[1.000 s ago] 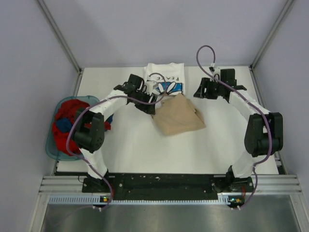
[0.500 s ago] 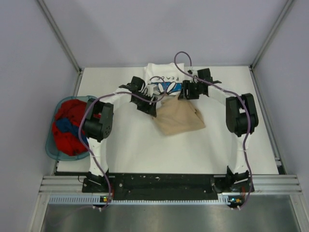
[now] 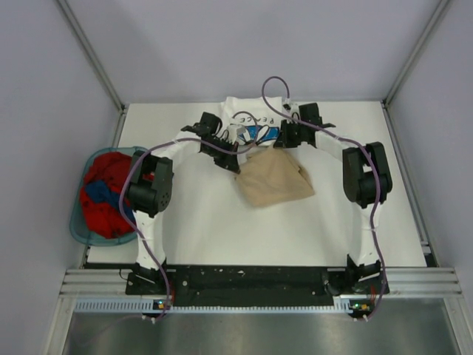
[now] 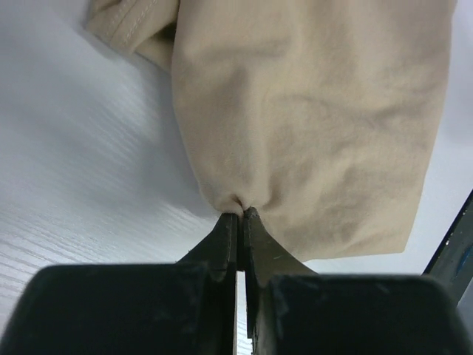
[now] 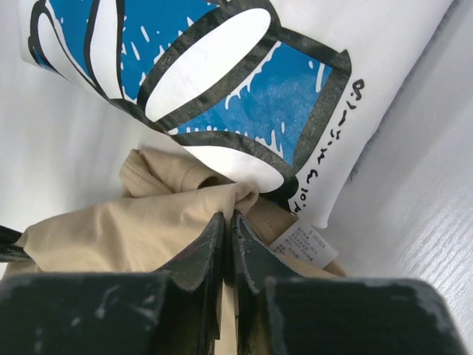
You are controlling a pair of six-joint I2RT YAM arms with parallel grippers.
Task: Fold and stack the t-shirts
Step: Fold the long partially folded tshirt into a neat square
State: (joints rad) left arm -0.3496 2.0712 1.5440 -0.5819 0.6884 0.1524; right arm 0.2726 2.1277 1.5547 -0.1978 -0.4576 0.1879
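A folded tan t-shirt lies mid-table, its far edge against the folded white t-shirt with blue daisy print. My left gripper is shut on the tan shirt's left far corner; in the left wrist view the fingertips pinch a pucker of tan cloth. My right gripper is shut on the tan shirt's far right corner, its tips clamping a fold of tan cloth beside the white shirt's print. Red and blue shirts fill the basket at the left.
A teal plastic basket sits at the table's left edge. Grey walls with metal rails enclose the table on three sides. A care label shows at the tan shirt's collar. Purple cables loop above both arms.
Both grippers have shut on the tan shirt's far corners. The right arm swung in from the far right to the shirt; the left gripper stayed at its corner.
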